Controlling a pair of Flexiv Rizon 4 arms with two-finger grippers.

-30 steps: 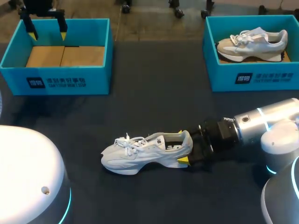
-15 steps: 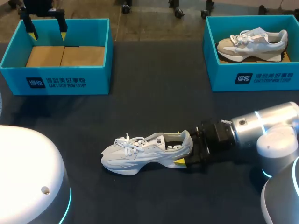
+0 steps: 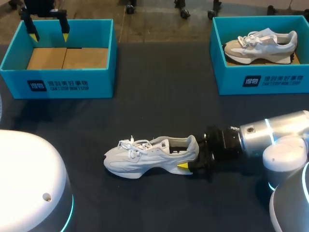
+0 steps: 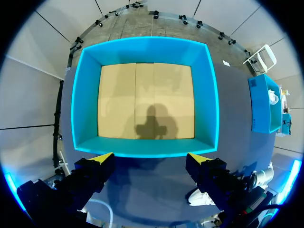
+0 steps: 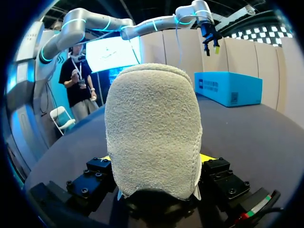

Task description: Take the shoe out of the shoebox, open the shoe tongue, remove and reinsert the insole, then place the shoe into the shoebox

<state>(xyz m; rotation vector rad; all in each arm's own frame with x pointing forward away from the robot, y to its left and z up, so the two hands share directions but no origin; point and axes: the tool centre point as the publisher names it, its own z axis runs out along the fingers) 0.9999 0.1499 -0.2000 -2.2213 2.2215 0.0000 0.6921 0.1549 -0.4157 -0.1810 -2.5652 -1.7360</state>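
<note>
Head view: shoe [image 3: 152,157] on its sole, near middle of table [image 3: 159,96], toe left, well apart from both boxes. Right gripper [image 3: 189,153] at heel. Left gripper [image 3: 48,30] far left, over left shoebox [image 3: 58,82].

Left wrist view: left gripper [image 4: 152,159] spread wide, holding nothing, above left shoebox [image 4: 147,50].

Right wrist view: right gripper [image 5: 156,159] clamps heel of shoe [image 5: 152,128] from both sides. Tongue likely next: keep heel pinned, sole flat, bring left fingers to laces.

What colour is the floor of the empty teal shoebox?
Tan cardboard floor, best seen in the left wrist view.
</note>
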